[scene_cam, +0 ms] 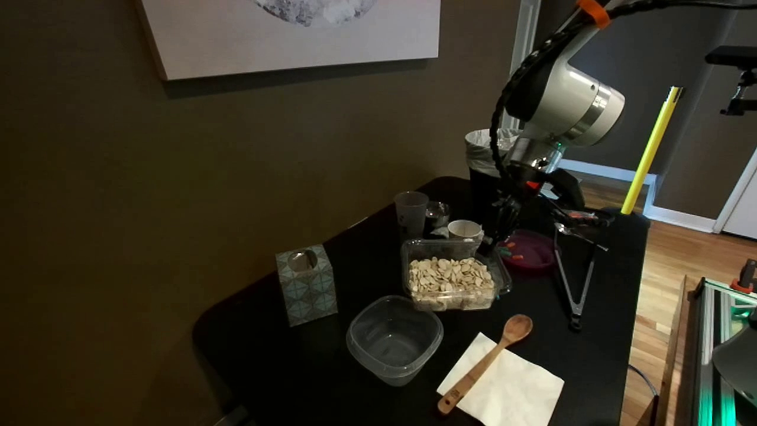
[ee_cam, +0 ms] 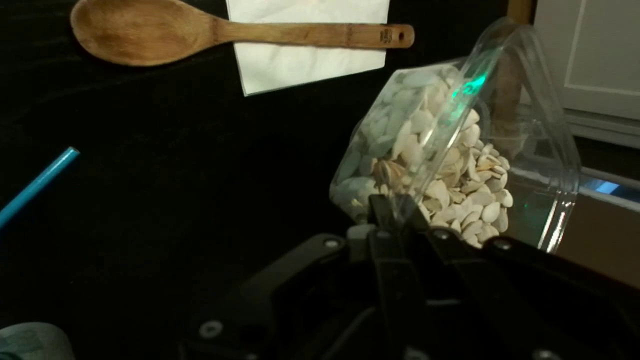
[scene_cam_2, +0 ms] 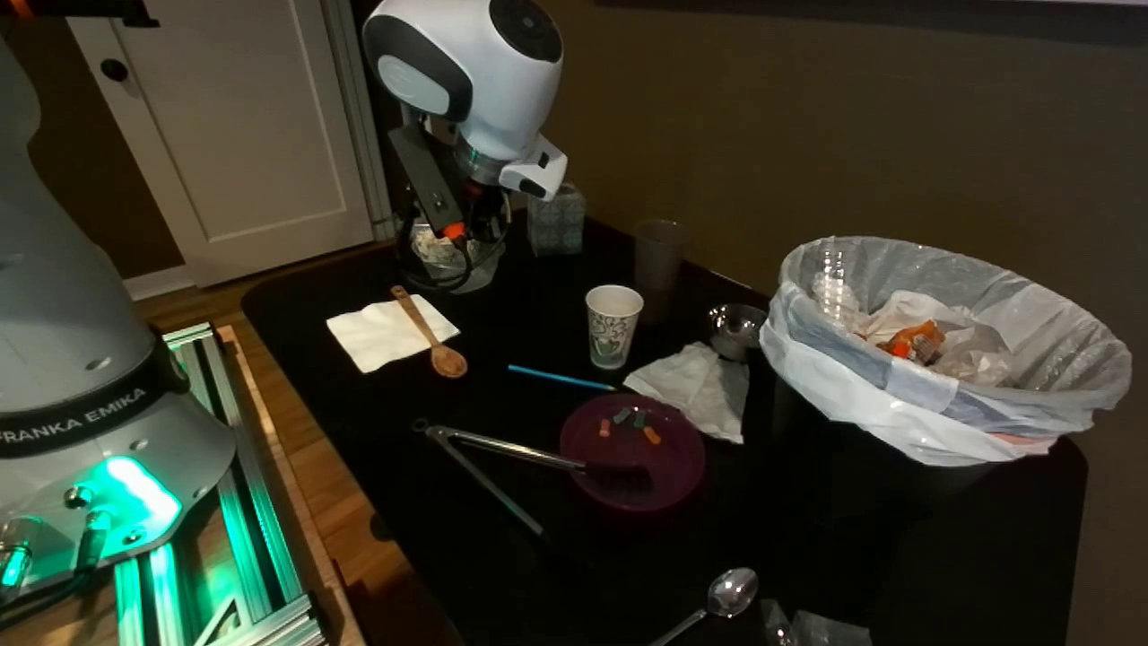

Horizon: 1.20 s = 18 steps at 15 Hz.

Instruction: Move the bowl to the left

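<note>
The bowl is a small squarish clear dish (scene_cam: 452,296) with pale beige flat bits in it. It also shows in an exterior view (scene_cam_2: 432,249), partly hidden by the gripper, and in the wrist view (ee_cam: 400,110). My gripper (ee_cam: 392,212) is shut on the bowl's clear rim, with the wall pinched between the fingertips. It holds the bowl above the table, close to an empty clear container (scene_cam: 393,355). That container also shows in an exterior view (scene_cam_2: 480,274), partly behind the gripper. In an exterior view the gripper (scene_cam: 489,242) is at the bowl's far right corner.
A grey patterned box (scene_cam: 309,290) stands near the wall. A wooden spoon (scene_cam: 482,370) lies on a white napkin (scene_cam: 523,387). A paper cup (scene_cam_2: 613,327), plastic cup (scene_cam_2: 659,260), metal dish (scene_cam_2: 735,330), pink plate (scene_cam_2: 659,489), tongs (scene_cam_2: 507,449) and lined bin (scene_cam_2: 942,422) are around.
</note>
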Available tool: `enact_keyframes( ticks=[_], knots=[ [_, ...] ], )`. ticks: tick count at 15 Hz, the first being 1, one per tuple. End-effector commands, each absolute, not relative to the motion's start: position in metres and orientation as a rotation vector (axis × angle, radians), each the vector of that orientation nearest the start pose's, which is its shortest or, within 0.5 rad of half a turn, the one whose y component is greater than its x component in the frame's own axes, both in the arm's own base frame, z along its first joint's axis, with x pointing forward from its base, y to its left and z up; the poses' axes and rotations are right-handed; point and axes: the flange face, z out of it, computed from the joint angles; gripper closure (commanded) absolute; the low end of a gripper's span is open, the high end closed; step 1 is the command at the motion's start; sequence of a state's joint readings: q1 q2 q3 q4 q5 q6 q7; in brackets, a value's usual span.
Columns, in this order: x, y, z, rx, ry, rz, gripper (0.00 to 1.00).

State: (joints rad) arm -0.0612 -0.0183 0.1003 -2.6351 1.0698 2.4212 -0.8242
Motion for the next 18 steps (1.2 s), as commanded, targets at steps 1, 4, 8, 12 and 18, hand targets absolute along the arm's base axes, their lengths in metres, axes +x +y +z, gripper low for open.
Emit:
enact_keyframes(
  ticks=[1, 4, 8, 12, 18],
  knots=[
    [0.376, 0.007, 0.246, -2.456, -0.139, -0.115, 0.98],
    [0.347, -0.003, 0.24, -2.429, -0.303, -0.083, 0.98],
    [0.35, -0.004, 0.218, -2.485, -0.382, 0.027, 0.98],
    [0.35, -0.002, 0.213, -2.491, -0.361, 0.029, 0.92],
    [0.349, 0.008, 0.207, -2.466, -0.442, 0.054, 0.98]
  ],
)
